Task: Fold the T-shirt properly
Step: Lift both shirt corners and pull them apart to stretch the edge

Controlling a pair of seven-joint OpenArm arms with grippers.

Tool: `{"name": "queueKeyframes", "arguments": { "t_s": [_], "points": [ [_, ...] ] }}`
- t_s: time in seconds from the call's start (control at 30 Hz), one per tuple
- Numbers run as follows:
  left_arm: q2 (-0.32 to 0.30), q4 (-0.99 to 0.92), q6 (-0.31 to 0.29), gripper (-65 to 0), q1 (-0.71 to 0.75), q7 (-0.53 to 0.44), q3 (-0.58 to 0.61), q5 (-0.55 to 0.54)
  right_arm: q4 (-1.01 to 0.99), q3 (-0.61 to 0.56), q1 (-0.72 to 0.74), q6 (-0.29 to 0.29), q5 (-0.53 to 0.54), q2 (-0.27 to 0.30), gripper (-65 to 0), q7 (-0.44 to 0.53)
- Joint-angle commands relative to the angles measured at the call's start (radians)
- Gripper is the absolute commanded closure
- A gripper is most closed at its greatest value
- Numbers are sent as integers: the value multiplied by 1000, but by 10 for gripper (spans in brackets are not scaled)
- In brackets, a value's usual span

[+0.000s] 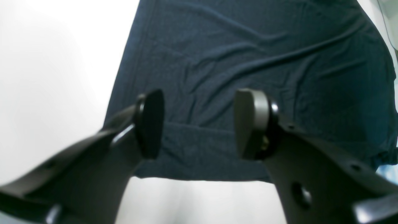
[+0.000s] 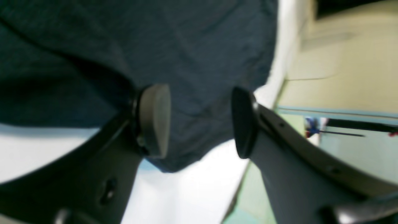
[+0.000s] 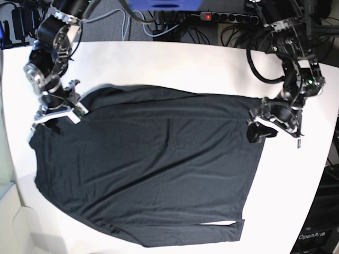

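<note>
A large, plain charcoal-black T-shirt (image 3: 148,169) of thin wrinkled fabric lies spread flat on the white counter (image 3: 175,63). At its far corners hover the right gripper (image 2: 200,121) and left gripper (image 1: 199,123), fingers apart, holding nothing.

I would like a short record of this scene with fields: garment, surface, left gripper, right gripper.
garment: dark T-shirt, spread flat, lightly wrinkled
surface: white table
left gripper: open, jaws empty, over the shirt near its edge
right gripper: open, jaws empty, over the shirt's edge at the opposite side
</note>
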Motion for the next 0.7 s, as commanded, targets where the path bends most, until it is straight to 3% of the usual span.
{"name": "queueKeyframes", "arguments": {
  "t_s": [0.0,0.33,0.67],
  "points": [
    [-12,20,-4,-346,-10,-18,0,-16,28,-2,-6,-6,14,3,-324,11],
    [-63,-98,-5,-347,-5,-18,1,-16,34,0,-49,-6,14,-23,-324,6],
    [-55,-87,-5,-347,77,-31,-8,-19,31,0,-61,-6,14,-23,-324,9]
  ]
}}
